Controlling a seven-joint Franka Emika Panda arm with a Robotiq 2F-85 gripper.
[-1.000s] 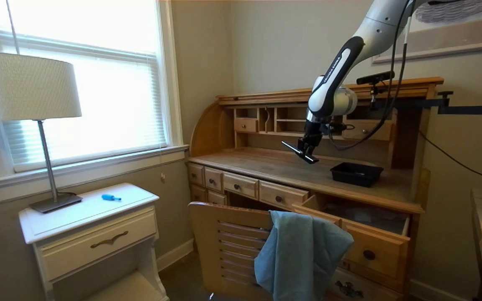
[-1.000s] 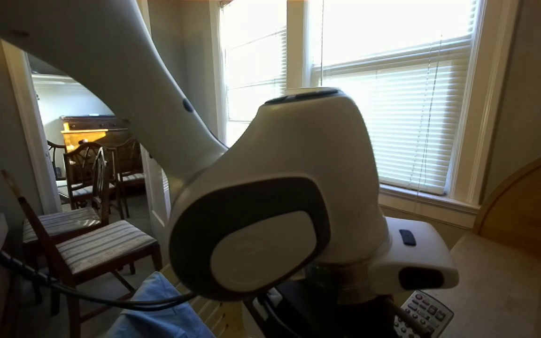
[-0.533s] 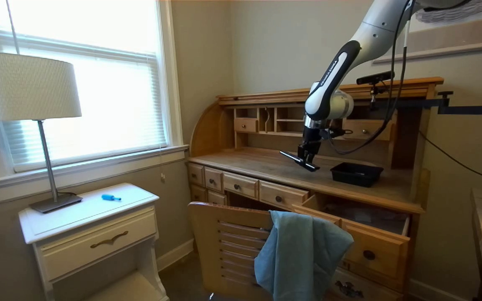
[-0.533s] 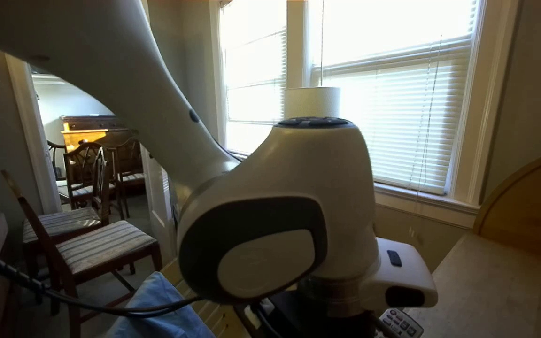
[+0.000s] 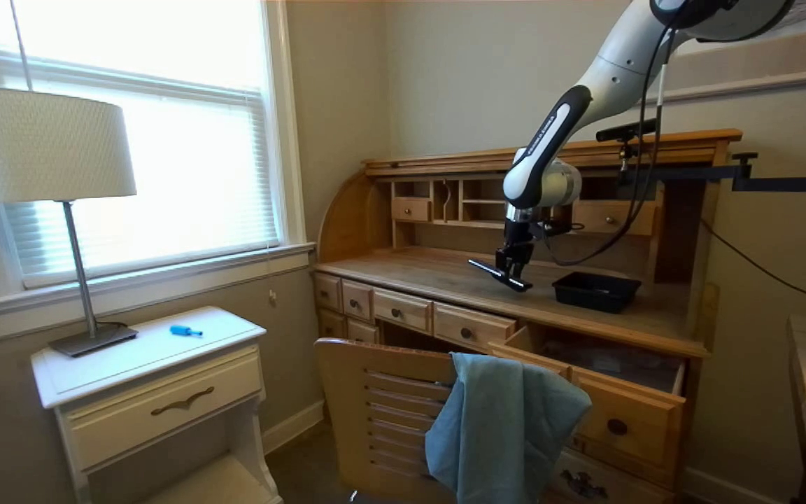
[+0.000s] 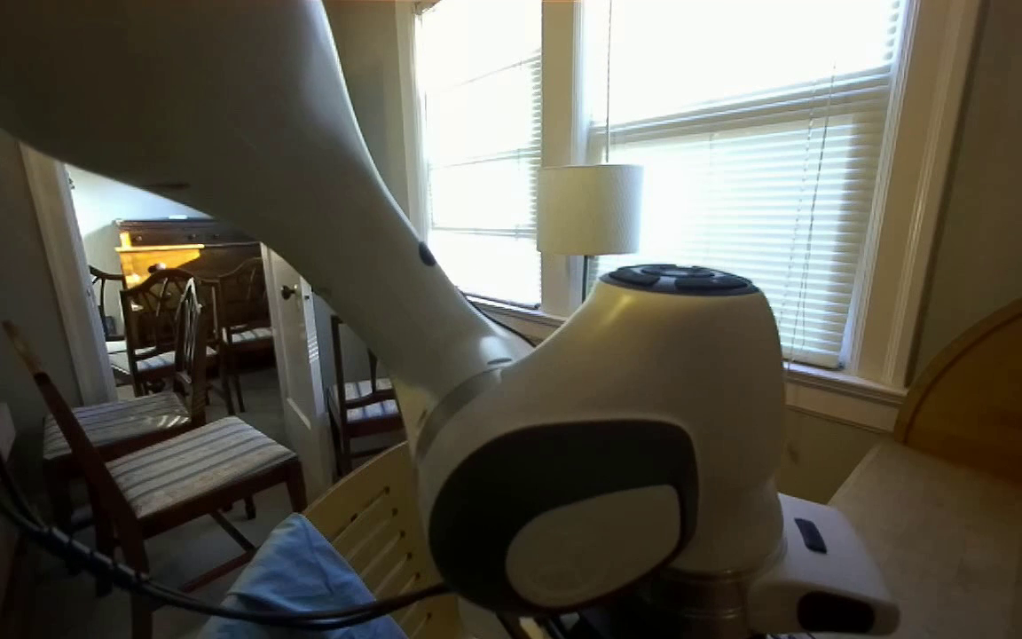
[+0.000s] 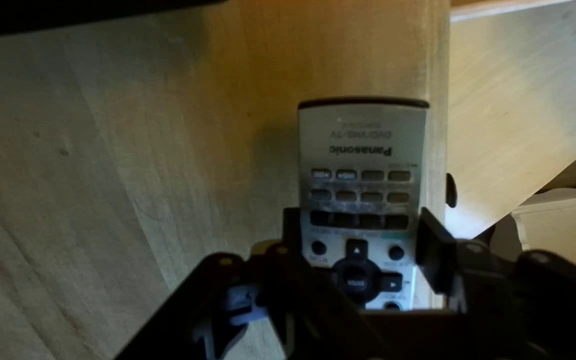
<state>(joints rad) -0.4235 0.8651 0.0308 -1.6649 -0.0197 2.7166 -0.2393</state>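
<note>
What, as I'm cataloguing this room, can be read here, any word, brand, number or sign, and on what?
"Panasonic": remote, upside down in the wrist view.
"DVD/VHS/TV": same remote.
Arrowheads: two of its buttons.
Too blurred: the remote's other lettering.
Too small to read: lettering on the arm, in an exterior view.

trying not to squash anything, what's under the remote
The gripper holds the remote over the wooden desktop, which shows below it in an exterior view and beside it in the wrist view. There the patch the remote covers can't be seen.

Smooth plastic remote control (image 7: 361, 202), grained wooden desk (image 5: 431, 271), matt cloth (image 5: 504, 420)
</note>
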